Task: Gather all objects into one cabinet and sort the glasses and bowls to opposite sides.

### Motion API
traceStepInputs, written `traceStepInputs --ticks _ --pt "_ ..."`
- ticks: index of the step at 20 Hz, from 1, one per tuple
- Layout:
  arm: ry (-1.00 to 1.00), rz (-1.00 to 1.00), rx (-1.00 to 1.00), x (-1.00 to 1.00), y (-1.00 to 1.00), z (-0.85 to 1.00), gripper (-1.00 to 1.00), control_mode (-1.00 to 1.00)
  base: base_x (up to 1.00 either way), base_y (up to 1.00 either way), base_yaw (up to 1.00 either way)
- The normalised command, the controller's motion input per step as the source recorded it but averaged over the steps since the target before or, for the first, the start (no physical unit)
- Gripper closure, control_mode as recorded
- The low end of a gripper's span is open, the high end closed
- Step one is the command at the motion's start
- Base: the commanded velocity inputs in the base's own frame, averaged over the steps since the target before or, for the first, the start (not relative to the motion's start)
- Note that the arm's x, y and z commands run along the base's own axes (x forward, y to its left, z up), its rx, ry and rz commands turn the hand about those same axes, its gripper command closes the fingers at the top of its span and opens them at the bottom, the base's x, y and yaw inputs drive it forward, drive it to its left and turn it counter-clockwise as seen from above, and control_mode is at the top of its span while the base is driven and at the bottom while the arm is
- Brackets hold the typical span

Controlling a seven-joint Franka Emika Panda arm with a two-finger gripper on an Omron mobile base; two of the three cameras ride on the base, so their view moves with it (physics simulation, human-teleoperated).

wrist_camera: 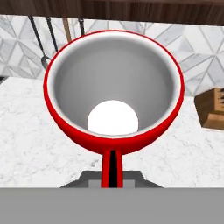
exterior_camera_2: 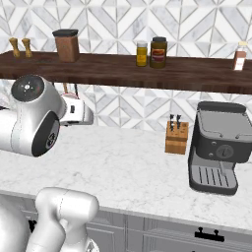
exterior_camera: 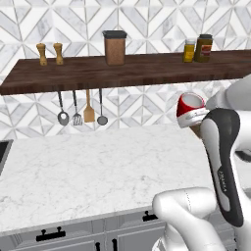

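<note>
Carrying a red ceramic mug with a white inside (wrist_camera: 113, 89), held aloft well above the white marbled stone counter (exterior_camera: 83, 171) and just below the long dark wooden shelf (exterior_camera: 122, 71). Clenched on the mug's handle, the two-finger gripper (wrist_camera: 113, 173), with the red handle strip pinched upright between the jaws and the open mouth turned toward the hand camera. Seen in the left base view as a red-and-white cup held nearly upright, just beside the arm's dark wrist. Judged as the transport step: mug lifted, not yet delivered, no wall cabinet in sight from here. Likely calling next for a swing or a drive toward the grey wall cabinet, keeping the mug clear of the shelf edge and the hanging metal utensils (exterior_camera: 81, 110). Worth minding too: the wooden knife block (exterior_camera_2: 176, 138) and the dark espresso machine (exterior_camera_2: 219, 145) standing on the counter to the right.
</note>
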Motion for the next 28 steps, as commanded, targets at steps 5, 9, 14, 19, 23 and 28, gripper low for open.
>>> traceStepInputs --ticks 5,9,14,19,23,28 --pt "0.02 0.00 0.00 -0.24 0.08 -0.09 1.00 -1.00 0.00 0.00 0.00" --pt "0.08 0.00 0.00 -0.17 0.11 -0.09 1.00 -1.00 0.00 0.00 0.00" --pt "0.01 0.00 0.00 -0.07 0.02 -0.03 1.00 1.00 -0.31 0.17 0.00" --pt "0.00 0.00 0.00 0.00 0.00 0.00 1.00 1.00 -0.72 0.42 0.00" --pt "0.00 0.00 0.00 0.00 0.00 0.00 1.00 1.00 -0.69 0.66 0.00" --pt "0.00 0.00 0.00 0.00 0.00 0.00 1.00 1.00 -0.43 0.88 0.00"
